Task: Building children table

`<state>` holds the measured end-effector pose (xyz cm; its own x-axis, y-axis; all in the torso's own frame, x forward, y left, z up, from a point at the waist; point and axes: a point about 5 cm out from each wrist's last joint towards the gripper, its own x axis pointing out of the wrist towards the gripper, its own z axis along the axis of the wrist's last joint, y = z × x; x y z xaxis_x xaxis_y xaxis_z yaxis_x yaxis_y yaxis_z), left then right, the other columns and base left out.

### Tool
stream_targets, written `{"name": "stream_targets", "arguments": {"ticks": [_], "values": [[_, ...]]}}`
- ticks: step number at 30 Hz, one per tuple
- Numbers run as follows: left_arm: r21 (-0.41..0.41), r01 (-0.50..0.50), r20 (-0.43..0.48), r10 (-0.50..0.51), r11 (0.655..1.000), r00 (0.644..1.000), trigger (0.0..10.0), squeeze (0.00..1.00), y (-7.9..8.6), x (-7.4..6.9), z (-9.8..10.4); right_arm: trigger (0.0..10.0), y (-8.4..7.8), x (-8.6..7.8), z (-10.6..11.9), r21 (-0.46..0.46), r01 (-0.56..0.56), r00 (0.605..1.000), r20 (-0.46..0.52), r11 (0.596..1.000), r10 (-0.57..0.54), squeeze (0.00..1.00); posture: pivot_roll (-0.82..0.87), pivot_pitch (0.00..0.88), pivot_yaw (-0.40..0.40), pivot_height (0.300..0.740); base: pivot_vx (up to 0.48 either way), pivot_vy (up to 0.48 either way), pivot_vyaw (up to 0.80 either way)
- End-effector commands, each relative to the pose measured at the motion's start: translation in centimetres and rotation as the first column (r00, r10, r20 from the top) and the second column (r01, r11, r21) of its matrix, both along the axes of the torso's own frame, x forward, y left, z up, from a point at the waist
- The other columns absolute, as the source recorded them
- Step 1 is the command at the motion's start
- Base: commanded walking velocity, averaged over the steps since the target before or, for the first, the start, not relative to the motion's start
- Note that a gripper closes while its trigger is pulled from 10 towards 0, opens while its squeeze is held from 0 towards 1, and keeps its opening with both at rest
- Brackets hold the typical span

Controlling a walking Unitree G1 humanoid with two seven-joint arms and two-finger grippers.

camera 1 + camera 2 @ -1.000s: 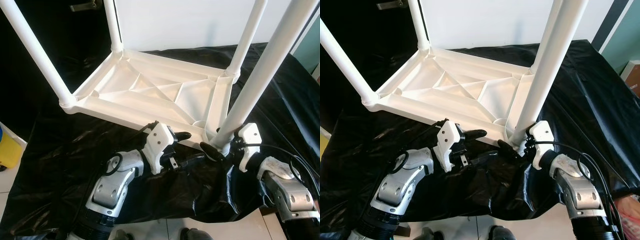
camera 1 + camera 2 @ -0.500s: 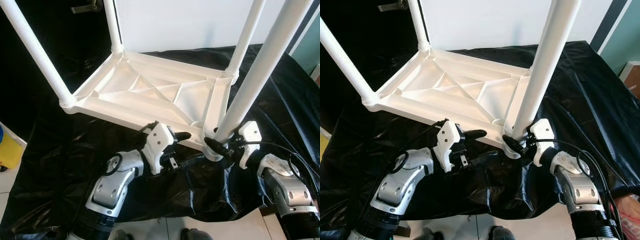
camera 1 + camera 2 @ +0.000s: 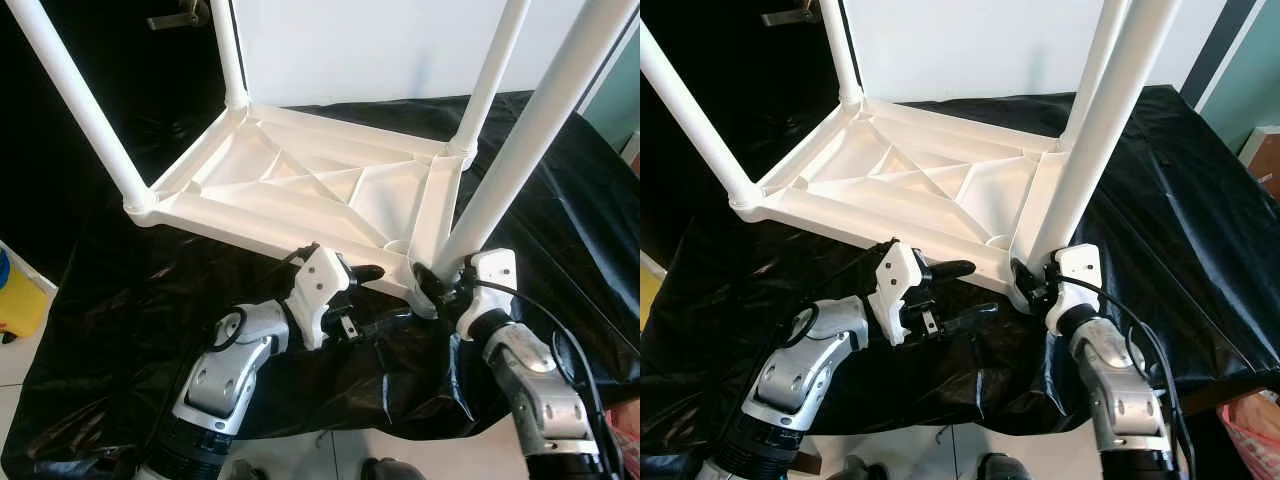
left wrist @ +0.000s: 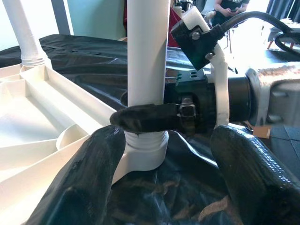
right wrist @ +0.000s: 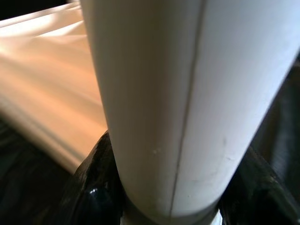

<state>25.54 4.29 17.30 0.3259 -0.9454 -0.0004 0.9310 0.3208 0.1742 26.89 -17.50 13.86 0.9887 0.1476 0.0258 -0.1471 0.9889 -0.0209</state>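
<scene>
A white plastic children's table (image 3: 300, 190) lies upside down on a black sheet, its legs pointing up. My right gripper (image 3: 432, 285) is shut on the foot of the near right leg (image 3: 520, 150), just above its socket at the tabletop's corner. In the right wrist view the leg (image 5: 187, 93) sits between both black fingers (image 5: 93, 187). My left gripper (image 3: 970, 290) is open beside the tabletop's front edge, a little left of that corner, holding nothing. The left wrist view looks at the leg (image 4: 147, 56) with a right finger (image 4: 145, 119) wrapped across it.
A crinkled black plastic sheet (image 3: 120, 330) covers the work surface, and its front edge hangs over pale floor tiles. A yellow object (image 3: 15, 300) stands at the left, a white wall (image 3: 350, 50) behind. A seated person (image 4: 229, 5) is far off.
My right forearm has swung inward toward the middle, with its gripper staying at the leg's foot and closing tighter on it. The left arm has barely moved. The camera has shifted slightly.
</scene>
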Motion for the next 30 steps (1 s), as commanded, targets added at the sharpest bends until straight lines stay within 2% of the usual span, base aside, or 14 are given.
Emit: {"name": "stream_targets", "arguments": {"ticks": [1,4,5,6,7,12,22,23,25,26,30], "values": [[-0.005,-0.046,-0.003,0.046,0.999,0.999,10.0,0.00,0.0,0.1,-0.1,10.0,-0.6,-0.3,-1.3,0.014,0.081,0.994,-0.073,0.997,-0.080,0.00,-0.15,0.122,0.031,0.740,0.000,0.000,0.00],[-0.005,-0.044,-0.005,0.044,0.999,0.999,10.0,0.00,-0.1,0.0,-0.1,10.0,-0.2,-0.4,-1.6,0.019,0.126,0.989,-0.076,0.992,-0.125,0.00,-0.15,0.126,0.030,0.740,0.000,0.000,0.00],[-0.005,-0.043,-0.006,0.043,0.999,0.999,10.0,0.00,-0.1,-0.1,-0.1,10.0,0.2,-0.6,-1.8,0.020,0.185,0.980,-0.078,0.983,-0.183,0.00,-0.15,0.128,0.028,0.740,0.000,0.000,0.00],[-0.006,-0.045,-0.009,0.045,0.999,0.999,10.0,0.00,-0.1,-0.1,-0.1,10.0,0.8,-1.0,-2.2,0.016,0.309,0.948,-0.083,0.951,-0.307,0.00,-0.14,0.131,0.025,0.740,0.000,0.000,0.00],[-0.006,-0.046,-0.010,0.046,0.999,0.999,10.0,0.00,0.0,-0.2,-0.1,10.0,0.9,-1.1,-2.2,0.015,0.340,0.937,-0.086,0.940,-0.338,0.00,-0.14,0.131,0.025,0.740,0.000,0.000,0.00],[-0.006,-0.056,-0.011,0.056,0.998,0.998,10.0,0.00,0.1,-0.1,-0.1,10.0,2.1,-1.1,-2.4,0.019,0.357,0.929,-0.115,0.934,-0.353,0.00,-0.13,0.135,0.026,0.740,0.000,0.000,0.00],[-0.007,-0.059,-0.009,0.059,0.998,0.998,10.0,0.00,0.1,0.0,0.1,10.0,2.6,-1.0,-1.9,0.015,0.352,0.932,-0.101,0.936,-0.349,0.00,-0.13,0.138,0.029,0.740,0.000,0.000,0.00],[-0.007,-0.060,-0.009,0.060,0.998,0.998,10.0,0.00,0.2,0.0,0.1,10.0,2.7,-0.9,-1.8,0.015,0.353,0.932,-0.091,0.936,-0.350,0.96,-0.13,0.140,0.029,0.740,0.000,0.000,0.00],[-0.007,-0.061,-0.009,0.061,0.998,0.998,10.0,0.00,0.2,0.0,0.1,10.0,2.8,-0.9,-1.7,0.018,0.353,0.933,-0.085,0.936,-0.350,0.96,-0.13,0.140,0.029,0.740,0.000,0.000,0.00],[-0.006,-0.062,-0.009,0.062,0.998,0.998,10.0,0.00,0.3,-0.1,0.1,10.0,2.9,-0.9,-1.5,0.026,0.349,0.935,-0.077,0.937,-0.346,1.00,-0.13,0.141,0.029,0.740,0.000,0.000,0.00],[-0.006,-0.064,-0.009,0.064,0.998,0.998,10.0,0.00,0.3,-0.1,0.1,10.0,2.6,-1.0,-1.2,0.062,0.338,0.940,-0.062,0.939,-0.334,1.00,-0.13,0.141,0.030,0.740,0.000,0.000,0.00]]}}
